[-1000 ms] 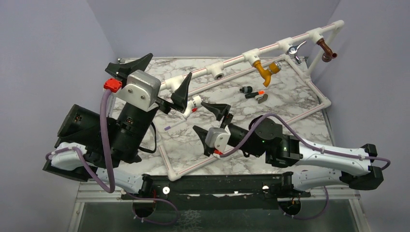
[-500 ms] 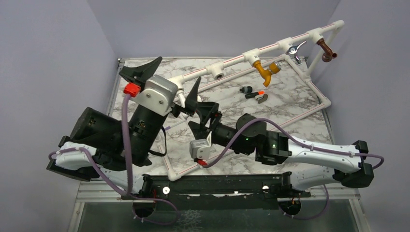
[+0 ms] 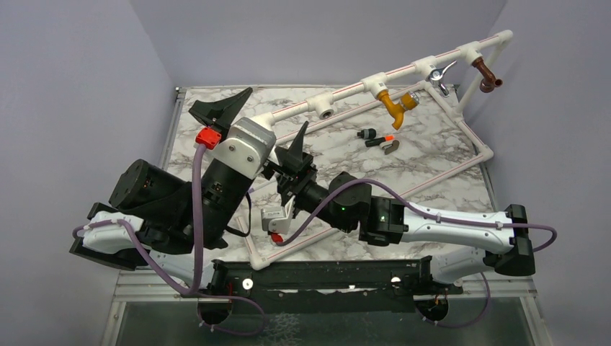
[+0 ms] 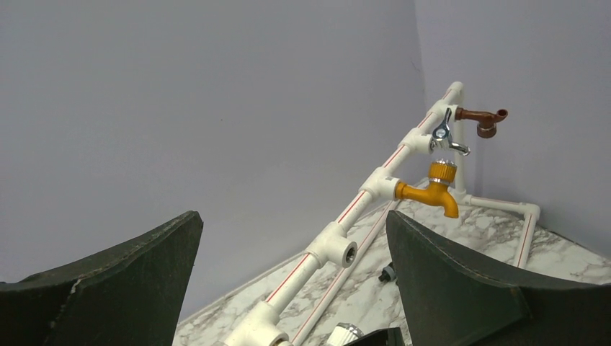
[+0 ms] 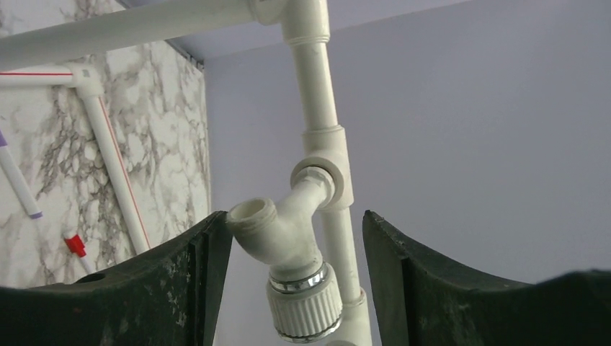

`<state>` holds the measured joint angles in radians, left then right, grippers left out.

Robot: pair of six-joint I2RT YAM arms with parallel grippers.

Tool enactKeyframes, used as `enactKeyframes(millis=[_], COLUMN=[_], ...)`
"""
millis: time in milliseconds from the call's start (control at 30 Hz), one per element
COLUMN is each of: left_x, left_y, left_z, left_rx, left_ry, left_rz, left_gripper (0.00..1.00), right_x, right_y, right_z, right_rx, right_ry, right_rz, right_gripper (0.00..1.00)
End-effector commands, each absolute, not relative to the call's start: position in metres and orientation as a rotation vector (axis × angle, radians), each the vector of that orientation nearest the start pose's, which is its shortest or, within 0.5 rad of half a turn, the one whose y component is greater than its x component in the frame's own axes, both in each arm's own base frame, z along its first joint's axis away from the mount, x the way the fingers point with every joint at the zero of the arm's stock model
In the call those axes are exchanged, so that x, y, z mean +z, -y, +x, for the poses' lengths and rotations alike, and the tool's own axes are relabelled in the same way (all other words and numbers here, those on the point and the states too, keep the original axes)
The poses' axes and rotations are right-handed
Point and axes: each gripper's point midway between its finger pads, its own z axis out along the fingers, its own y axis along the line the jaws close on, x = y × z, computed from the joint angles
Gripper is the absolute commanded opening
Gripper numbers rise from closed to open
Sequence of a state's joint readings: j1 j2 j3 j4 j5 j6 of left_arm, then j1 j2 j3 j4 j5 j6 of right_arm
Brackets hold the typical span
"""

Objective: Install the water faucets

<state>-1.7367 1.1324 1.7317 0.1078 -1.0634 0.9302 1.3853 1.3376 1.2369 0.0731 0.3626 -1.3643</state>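
Observation:
A white faucet (image 5: pixel 288 245) with a ribbed, silver-ringed knob (image 5: pixel 306 306) sits in a tee socket of the white pipe frame (image 3: pixel 447 162). My right gripper (image 5: pixel 294 216) is open around it: the left finger touches the spout mouth and the right finger stands clear. In the top view that gripper (image 3: pixel 294 175) hides the faucet. My left gripper (image 3: pixel 259 126) hangs wide open over the top pipe and holds nothing (image 4: pixel 292 214). Yellow (image 3: pixel 395 107), chrome-levered (image 3: pixel 439 74) and brown (image 3: pixel 487 76) faucets sit in the rail. A black-and-orange one (image 3: pixel 378 138) lies on the marble.
One tee socket (image 3: pixel 326 109) on the top rail is bare, left of the yellow faucet. A purple-tipped pen (image 5: pixel 21 191) and a red-capped piece (image 5: pixel 72 244) lie on the marble inside the frame. Lavender-grey walls close in behind and on both sides.
My right arm has swung left, bringing its jaws around the white faucet and narrowing them. My left gripper has shifted right along the pipe, staying wide open.

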Motion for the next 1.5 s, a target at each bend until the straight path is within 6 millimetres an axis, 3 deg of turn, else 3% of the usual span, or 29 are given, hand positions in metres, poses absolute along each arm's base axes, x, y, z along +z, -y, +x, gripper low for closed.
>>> enactKeyframes(millis=[0, 367, 433, 533, 833, 933, 1067, 1200, 1300, 1467], left_x=[0.615, 0.612, 0.611, 0.609, 0.601, 0.594, 0.585, 0.577, 0.569, 0.564], left_y=[0.213, 0.217, 0.221, 0.225, 0.252, 0.268, 0.269, 0.275, 0.271, 0.245], left_z=[0.132, 0.132, 0.131, 0.130, 0.133, 0.157, 0.207, 0.229, 0.256, 0.295], left_rx=[-0.293, -0.296, -0.298, -0.297, -0.302, -0.289, -0.243, -0.253, -0.234, -0.210], left_ry=[-1.116, -1.117, -1.115, -1.114, -1.112, -1.134, -1.181, -1.200, -1.227, -1.269], left_rz=[0.517, 0.516, 0.522, 0.530, 0.563, 0.573, 0.540, 0.538, 0.513, 0.430], left_gripper=[0.99, 0.99, 0.99, 0.99, 0.99, 0.99, 0.98, 0.98, 0.98, 0.99], right_x=[0.409, 0.401, 0.400, 0.399, 0.407, 0.412, 0.414, 0.410, 0.409, 0.409], right_y=[-0.403, -0.403, -0.401, -0.396, -0.384, -0.375, -0.373, -0.373, -0.369, -0.353], right_z=[0.189, 0.201, 0.203, 0.205, 0.200, 0.202, 0.203, 0.204, 0.210, 0.225], right_rx=[-0.355, -0.409, -0.405, -0.362, -0.064, 0.039, 0.139, 0.206, 0.272, 0.443], right_ry=[-0.569, -0.616, -0.639, -0.677, -0.795, -0.842, -0.884, -0.915, -0.954, -1.047], right_rz=[-1.420, -1.366, -1.325, -1.250, -0.926, -0.785, -0.698, -0.652, -0.598, -0.437], right_gripper=[0.66, 0.39, 0.28, 0.03, 0.01, 0.00, 0.00, 0.00, 0.01, 0.00])
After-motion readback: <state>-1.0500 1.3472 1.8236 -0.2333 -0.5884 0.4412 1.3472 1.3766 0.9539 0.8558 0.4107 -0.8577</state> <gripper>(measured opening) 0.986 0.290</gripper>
